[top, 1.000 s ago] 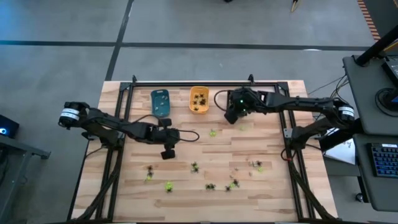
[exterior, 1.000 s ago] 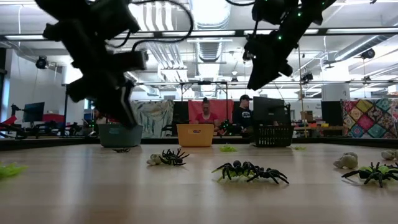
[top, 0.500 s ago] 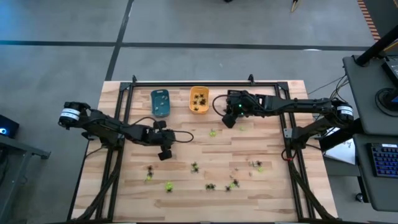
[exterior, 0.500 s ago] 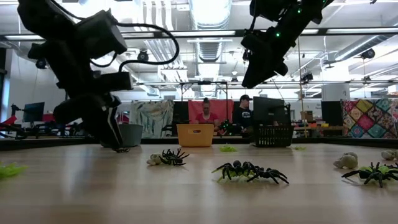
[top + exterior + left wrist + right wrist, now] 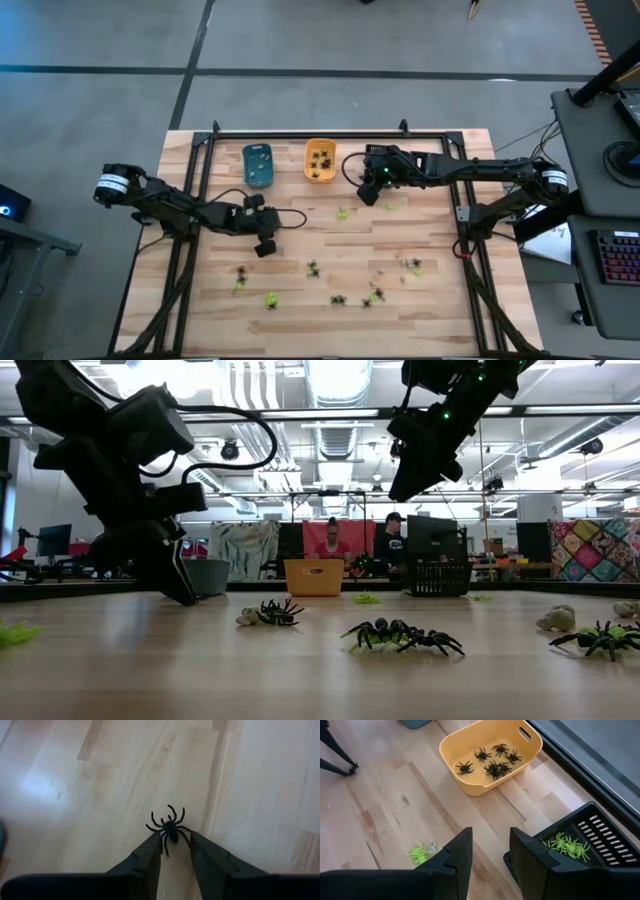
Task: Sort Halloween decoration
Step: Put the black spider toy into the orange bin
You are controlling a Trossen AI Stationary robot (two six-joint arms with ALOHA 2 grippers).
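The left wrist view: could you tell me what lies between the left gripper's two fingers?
A black spider figure sits on the wooden table, just at the tips of the open left gripper; its rear lies between the fingers.

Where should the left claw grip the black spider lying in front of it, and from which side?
Grip the black spider across its narrow body, coming straight down from above. It lies flat on the table with thin legs splayed outward, too flimsy to pinch. The left claw already straddles its rear, fingers open.

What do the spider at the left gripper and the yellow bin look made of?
Spider: likely moulded plastic, semi-matte black; thin stiff legs hold their curl. Yellow bin: likely smooth plastic, slightly glossy; rounded one-piece walls with a cut-out handle slot. Left gripper open around the spider.
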